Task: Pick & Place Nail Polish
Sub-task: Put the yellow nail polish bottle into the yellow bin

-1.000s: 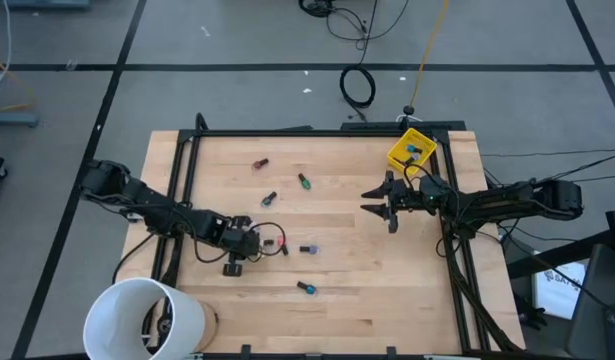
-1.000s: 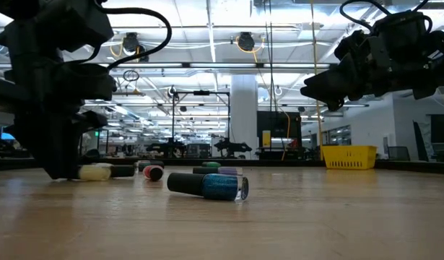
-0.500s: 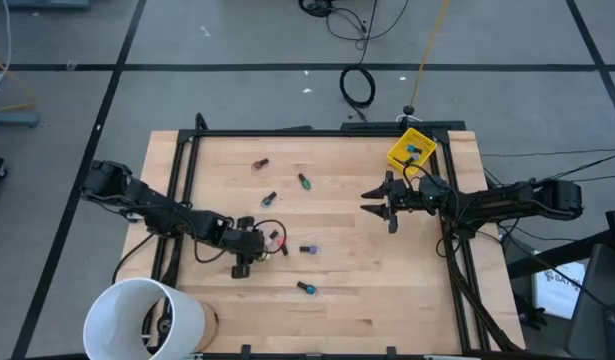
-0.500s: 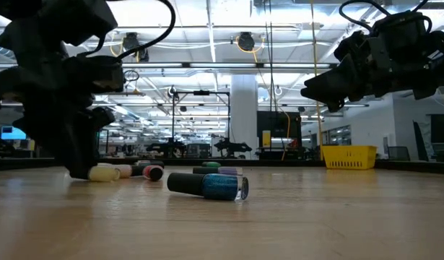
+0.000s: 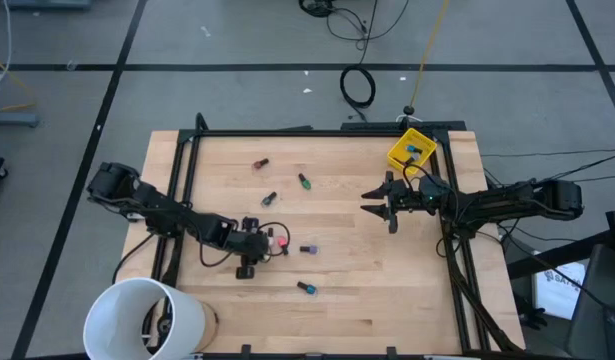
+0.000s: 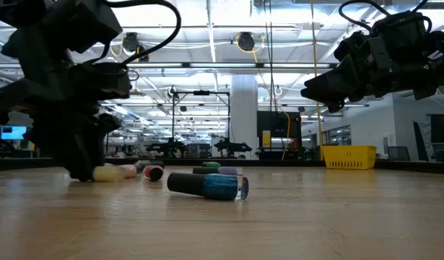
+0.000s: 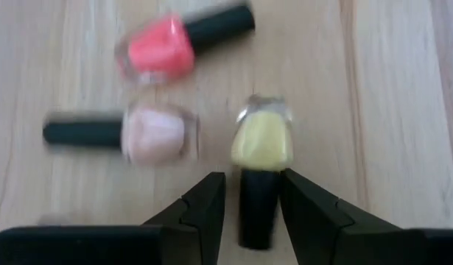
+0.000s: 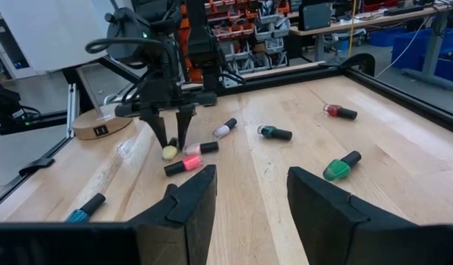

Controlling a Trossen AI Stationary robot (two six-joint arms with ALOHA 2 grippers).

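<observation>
High view is showing most nail polish bottles [image 5: 305, 288] lying loose mid-worktop [image 5: 337, 320]. Left gripper [image 7: 250, 210], lower left, is straddling a yellow bottle's [image 7: 261, 141] cap, fingers apart. Right gripper [image 5: 375, 201] is waiting open by the yellow bin [image 5: 398, 156], which is already holding some.

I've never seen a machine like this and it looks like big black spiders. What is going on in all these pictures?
Those are two robot arms at a wooden table, each ending in two fingers. One camera looks straight down, one sits low on the tabletop, and one rides on each arm's wrist.

Little nail polish bottles lie scattered on the wood. The left gripper is down on the table, its fingers on either side of the dark cap of a yellow bottle. A pale pink bottle and a coral bottle lie just beside it. The right gripper waits open above the table, holding nothing, near a yellow bin. A big white bucket stands at a table corner.
</observation>
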